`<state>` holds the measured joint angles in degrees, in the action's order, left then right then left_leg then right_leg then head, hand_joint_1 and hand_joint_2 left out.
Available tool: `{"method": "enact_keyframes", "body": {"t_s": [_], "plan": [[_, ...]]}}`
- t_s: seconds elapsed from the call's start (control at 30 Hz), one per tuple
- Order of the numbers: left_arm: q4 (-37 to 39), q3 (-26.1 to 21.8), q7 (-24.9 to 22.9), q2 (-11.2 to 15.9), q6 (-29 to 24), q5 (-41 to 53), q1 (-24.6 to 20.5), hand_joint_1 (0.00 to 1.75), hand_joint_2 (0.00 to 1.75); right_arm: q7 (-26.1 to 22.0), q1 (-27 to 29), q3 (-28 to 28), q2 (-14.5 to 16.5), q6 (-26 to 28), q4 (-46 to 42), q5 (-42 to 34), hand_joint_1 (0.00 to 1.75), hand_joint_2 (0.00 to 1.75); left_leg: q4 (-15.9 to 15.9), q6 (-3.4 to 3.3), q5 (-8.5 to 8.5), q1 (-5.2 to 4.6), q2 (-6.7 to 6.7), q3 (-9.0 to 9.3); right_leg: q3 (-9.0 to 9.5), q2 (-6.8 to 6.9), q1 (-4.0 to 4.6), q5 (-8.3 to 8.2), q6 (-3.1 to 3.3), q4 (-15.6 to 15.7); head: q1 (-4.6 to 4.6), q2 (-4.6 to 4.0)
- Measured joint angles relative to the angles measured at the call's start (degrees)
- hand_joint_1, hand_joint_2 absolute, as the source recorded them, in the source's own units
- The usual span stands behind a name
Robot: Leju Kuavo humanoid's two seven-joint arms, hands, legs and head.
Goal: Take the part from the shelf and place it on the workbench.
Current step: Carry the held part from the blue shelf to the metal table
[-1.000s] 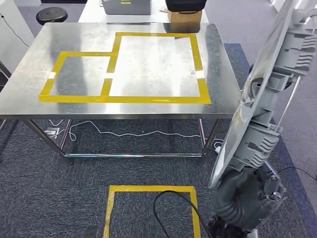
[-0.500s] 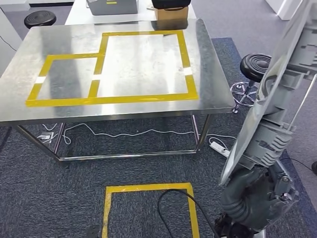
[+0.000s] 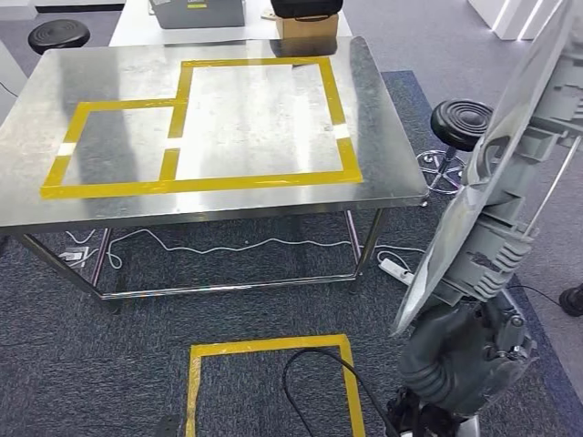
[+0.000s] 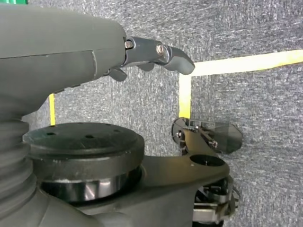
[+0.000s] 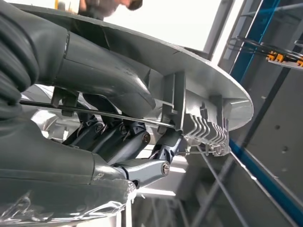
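Right robot hand clamped on the grey part — fingers half hidden, top cut off.

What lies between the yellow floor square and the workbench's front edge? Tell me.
In the head view, grey carpet, then the workbench lower rail and a white cable trailing beneath, separate it from the floor square.

From high up, the steel workbench with yellow tape rectangles is viewed obliquely downward. The grey carpet with yellow tape lines is seen closely from the left wrist; both views share it. The right wrist view is aimed upward.
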<state>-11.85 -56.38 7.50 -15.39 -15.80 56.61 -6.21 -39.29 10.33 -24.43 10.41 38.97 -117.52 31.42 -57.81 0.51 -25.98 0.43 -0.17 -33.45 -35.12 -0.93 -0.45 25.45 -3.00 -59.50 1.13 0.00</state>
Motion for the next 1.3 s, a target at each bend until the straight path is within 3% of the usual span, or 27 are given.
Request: {"method": "enact_keyframes", "body": {"t_s": [0.07,0.13,0.17,0.2,0.23,0.3,0.37,0.47,0.53,0.63,0.7,0.73,0.77,0.83,0.9,0.93,1.0,1.07,1.13,1.2,1.23,1.3], "plan": [[0.0,0.0,0.1,0.0,0.0,0.0,0.0,0.00,1.75,0.4,-0.5,-1.0,-0.6,0.0,0.2,-1.7,1.75,1.75,0.2,-0.60,0.17,0.16,0.05,0.09,-1.67,0.28,-0.08,2.37,-0.48,-3.8,0.34,0.00],[0.0,0.0,0.2,0.0,0.1,0.1,0.0,0.00,1.75,0.3,-0.8,-1.9,-1.2,0.0,0.4,-2.0,1.75,1.75,0.1,-0.86,0.15,0.08,0.09,0.08,-5.00,0.43,-0.12,6.00,-0.75,-11.4,0.63,0.00],[0.0,0.0,0.2,0.0,0.2,0.2,0.0,0.00,1.75,0.1,-0.8,-2.2,-1.4,0.0,0.4,-1.6,1.75,1.75,0.1,-0.89,0.13,0.04,0.10,0.09,-6.40,0.44,-0.12,7.03,-0.80,-14.4,0.65,-0.01],[0.0,0.0,0.2,0.0,0.2,0.2,0.0,0.00,1.75,-0.1,-0.8,-2.4,-1.5,0.0,0.4,-1.0,1.75,1.75,0.1,-0.90,0.11,0.02,0.11,0.13,-6.95,0.44,-0.12,7.04,-0.81,-15.7,0.69,0.00],[0.0,0.0,0.2,0.0,0.2,0.3,0.0,0.00,1.75,-0.2,-0.8,-2.4,-1.6,0.0,0.4,-0.3,1.75,1.75,0.1,-0.90,0.09,0.02,0.09,0.21,-6.37,0.46,-0.13,5.95,-0.76,-14.6,0.70,0.00],[0.0,0.0,0.2,0.0,0.2,0.3,0.0,0.00,1.75,-0.2,-0.7,-2.3,-1.5,0.0,0.4,1.8,1.75,1.75,0.1,-0.70,-0.04,0.05,0.03,0.46,-2.67,0.64,-0.15,2.37,-0.61,-7.3,0.73,-0.01],[0.0,-0.1,0.2,0.0,0.1,0.3,0.0,0.00,1.75,-0.2,-0.7,-1.8,-1.1,0.0,0.3,3.9,1.75,1.75,0.1,-0.14,-0.14,-0.13,-0.19,0.49,0.53,0.73,-0.09,0.49,-0.25,-1.2,0.71,-0.01],[0.0,-0.1,0.2,0.1,0.0,0.3,0.0,0.00,1.75,-0.2,-0.3,-0.7,-0.4,0.0,0.2,5.7,1.75,1.75,0.3,0.89,0.16,-0.23,-0.40,0.39,1.02,0.73,0.10,0.25,0.68,0.1,0.63,-0.01],[0.0,-0.2,0.2,0.1,0.0,0.4,0.0,0.00,1.75,-0.3,-0.1,0.0,0.1,0.0,0.1,6.2,1.75,1.75,-0.9,1.49,-0.80,-0.12,-0.41,-0.18,1.02,1.09,-0.02,0.08,1.42,0.3,0.49,-0.01],[0.0,-0.3,0.1,0.1,0.0,0.4,0.0,0.00,1.75,-0.3,0.0,0.8,0.5,0.0,-0.1,6.4,1.75,1.75,-10.1,2.13,-5.65,-0.04,-0.37,-4.65,0.97,1.98,-0.12,0.06,2.21,0.4,-0.01,-0.01],[0.0,-0.3,0.1,0.2,0.0,0.4,0.2,0.00,1.75,-0.3,0.1,1.1,0.7,0.0,-0.1,6.4,1.75,1.75,-15.3,2.25,-7.01,-0.02,-0.36,-7.34,0.94,2.70,-0.07,0.10,2.33,0.4,-0.05,0.00],[0.0,-0.4,0.1,0.2,0.0,0.4,0.2,0.00,1.75,-0.3,0.2,1.2,0.7,0.0,-0.1,6.4,1.75,1.75,-15.1,2.22,-6.13,-0.02,-0.29,-7.31,0.95,3.09,-0.06,0.11,2.34,0.4,-0.08,0.00],[0.0,-0.4,0.1,0.2,0.0,0.4,0.2,0.00,1.75,-0.3,0.2,1.2,0.7,0.0,-0.1,6.4,1.75,1.75,-12.9,2.13,-4.43,-0.03,-0.03,-6.25,1.00,3.52,-0.05,0.13,2.32,0.4,-0.10,0.00],[0.0,-0.4,0.1,0.2,0.0,0.4,0.2,0.00,1.75,-0.4,0.3,1.3,0.7,0.0,-0.1,6.4,1.75,1.75,-5.4,1.86,-0.94,-0.26,2.64,-2.39,1.18,4.34,0.17,0.28,1.99,0.3,-0.22,-0.01],[0.0,-0.4,0.1,0.2,0.0,0.4,-0.1,0.00,1.75,-0.4,0.3,1.3,0.7,0.0,-0.2,6.3,1.75,1.75,-0.6,1.25,0.24,-0.57,5.00,-0.12,1.32,5.25,0.59,0.48,1.41,0.2,-0.31,-0.01],[0.0,-0.4,0.1,0.2,0.0,0.4,-0.2,0.00,1.75,-0.4,0.4,1.4,0.7,0.0,-0.2,6.2,1.75,1.75,0.0,0.93,0.12,-0.72,5.07,0.00,1.40,5.90,0.76,0.57,1.12,0.3,-0.32,-0.01],[0.0,-0.4,0.1,0.1,0.0,0.4,-0.2,0.00,1.75,-0.4,0.4,1.4,0.7,0.0,-0.2,6.2,1.75,1.75,0.1,0.18,0.34,-0.62,3.51,-0.26,1.66,6.70,0.67,0.89,0.50,0.2,-0.26,-0.01],[0.0,-0.4,0.1,0.1,0.0,0.4,-0.1,0.00,1.75,-0.4,0.4,1.4,0.7,0.0,-0.3,6.3,1.75,1.75,0.2,-0.47,0.62,-0.36,2.31,-0.28,0.75,4.77,0.43,2.90,-0.14,-2.4,-0.02,0.00],[0.0,-0.4,0.1,0.1,0.0,0.4,-0.1,0.00,1.75,-0.4,0.5,1.6,0.7,0.0,-0.6,6.5,1.75,1.75,0.2,-0.90,0.73,-0.26,1.34,-0.31,-2.32,2.04,0.29,6.62,-0.48,-9.2,0.29,0.00],[0.0,-0.5,0.1,0.1,0.0,0.5,-0.1,0.00,1.75,-0.4,0.5,1.7,0.8,0.0,-0.8,6.7,1.75,1.75,0.2,-1.02,0.75,-0.29,0.47,-0.32,-5.20,1.24,0.29,8.54,-0.55,-15.0,0.37,0.00],[0.0,-0.5,0.1,0.1,0.0,0.5,-0.1,0.00,1.75,-0.4,0.6,1.8,0.8,0.0,-0.8,6.7,1.75,1.75,0.2,-1.02,0.74,-0.30,0.12,-0.29,-5.43,1.15,0.27,7.92,-0.53,-15.2,0.37,0.00],[0.0,-0.7,0.1,0.1,0.0,0.5,-0.1,0.00,1.75,-0.4,0.6,1.8,0.8,0.0,-0.9,6.9,1.75,1.75,0.2,-0.89,0.68,-0.24,-0.47,-0.13,-2.91,1.14,0.14,4.17,-0.41,-9.6,0.39,0.00]]}}
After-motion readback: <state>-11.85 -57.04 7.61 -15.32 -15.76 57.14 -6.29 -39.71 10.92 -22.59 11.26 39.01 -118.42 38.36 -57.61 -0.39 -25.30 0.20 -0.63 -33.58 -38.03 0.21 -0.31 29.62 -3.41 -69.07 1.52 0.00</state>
